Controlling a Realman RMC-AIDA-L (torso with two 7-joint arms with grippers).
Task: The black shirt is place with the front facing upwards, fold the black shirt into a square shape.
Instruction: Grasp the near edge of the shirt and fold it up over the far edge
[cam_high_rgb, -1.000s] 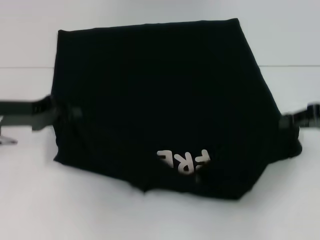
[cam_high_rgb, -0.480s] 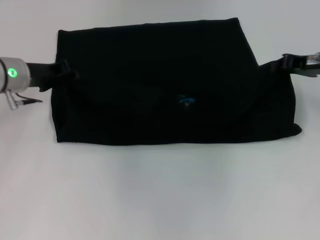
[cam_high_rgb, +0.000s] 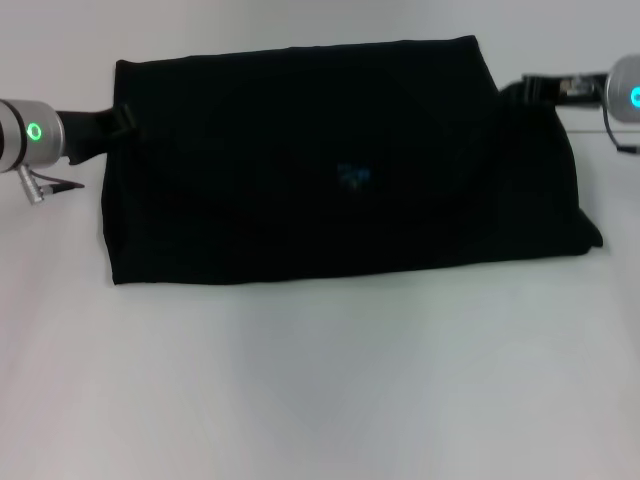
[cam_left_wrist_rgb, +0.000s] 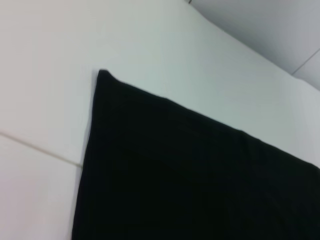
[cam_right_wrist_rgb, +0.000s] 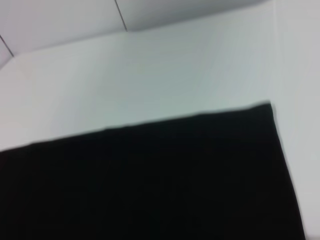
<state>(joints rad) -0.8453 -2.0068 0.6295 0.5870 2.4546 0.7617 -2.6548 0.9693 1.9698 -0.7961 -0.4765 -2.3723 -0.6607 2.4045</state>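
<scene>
A plain white table (cam_high_rgb: 320, 400) fills the view, with a faint seam line across it.

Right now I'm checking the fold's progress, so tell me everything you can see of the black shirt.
The black shirt is plain dark cloth, lying partly on the white table and partly held up by both claws as a wide band, folded over so no lettering shows. A small blue mark sits near its middle. Its near edge runs fairly straight; the right end flares out. The left claw meets its left edge and the right claw its right edge.
</scene>
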